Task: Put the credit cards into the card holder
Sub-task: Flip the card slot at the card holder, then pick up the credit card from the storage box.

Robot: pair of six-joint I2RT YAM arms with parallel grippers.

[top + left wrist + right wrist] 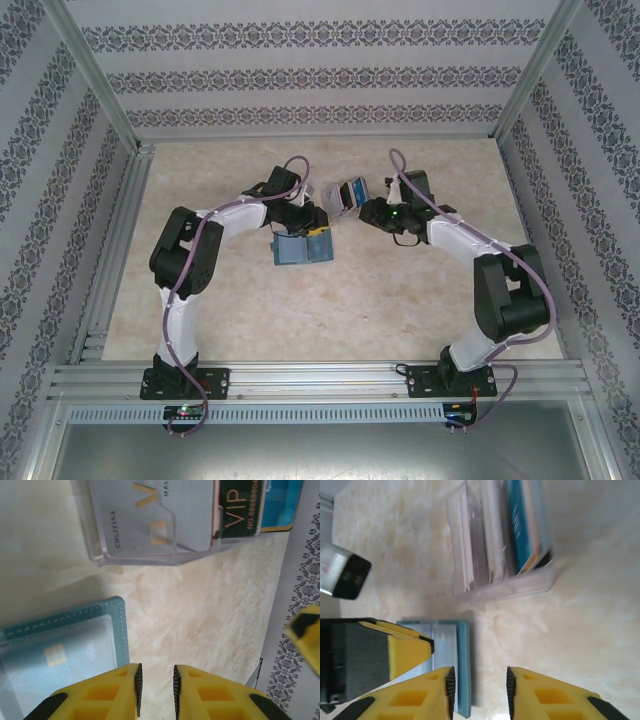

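The teal card holder (300,250) lies open and flat on the table; a pale card with a gold chip (55,656) sits in its clear pocket (60,652). More credit cards stand in a see-through stand (150,525): a whitish one (165,510), a black VIP one (240,505) and a blue one (517,525). My left gripper (156,690) hovers just past the holder's right edge, jaws a little apart with bare table between them. The right gripper (480,690) is open beside the holder's edge (462,665), nothing in it.
The card stand (348,193) sits behind the holder, between the two wrists. The left arm's finger (402,650) overlaps the holder in the right wrist view, and a right fingertip (306,630) shows at the left wrist view's edge. Patterned walls and metal rails (110,260) enclose the table.
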